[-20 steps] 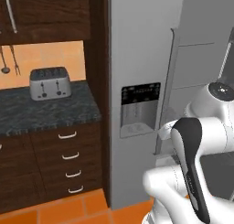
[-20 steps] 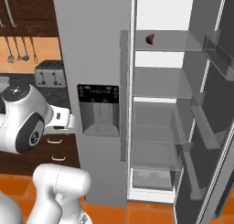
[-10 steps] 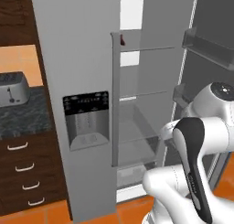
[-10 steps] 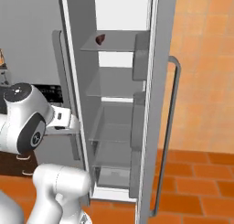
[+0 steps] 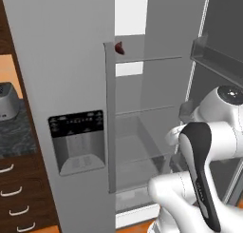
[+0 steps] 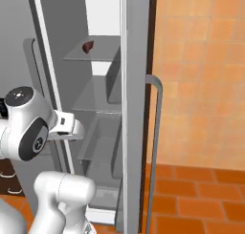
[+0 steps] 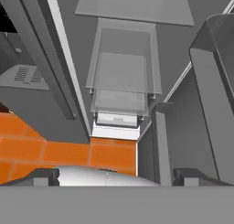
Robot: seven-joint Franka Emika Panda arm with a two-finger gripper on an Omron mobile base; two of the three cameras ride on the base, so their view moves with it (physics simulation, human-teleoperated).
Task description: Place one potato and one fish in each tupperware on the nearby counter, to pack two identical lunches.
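Facing the open fridge [image 5: 156,108], I take this to be the searching step: nothing is packed as far as these pictures go, and I see no tupperware anywhere, so I cannot say where it lies. My gripper [image 7: 116,175] hangs wide, its two dark tips well apart at the bottom of the hand view, and nothing sits between them.

One small dark-red lump [image 5: 119,48] rests at the front left edge of the top shelf [image 5: 152,59]. It is neither yellow-brown nor silvery, but I judge it likely one of the foods to pack. The lower shelves and the clear drawer [image 7: 123,58] look bare. My judgement is that the next move calls for bringing the base closer to the open fridge and raising the arm toward the dark-red food on the top shelf.

From the left base camera I get the closed door with its dispenser panel [image 5: 78,141], plus a strip of dark counter [image 5: 16,137] with a silver toaster [image 5: 7,101] at the picture's left edge. From the right base camera I get instead the open door seen edge-on with its long handle [image 6: 155,132], and the orange tiled wall [image 6: 201,75] beyond. Looking down along my hand, I see into the drawer and onto the orange floor [image 7: 55,150] before the fridge, which neither base camera gives so plainly.
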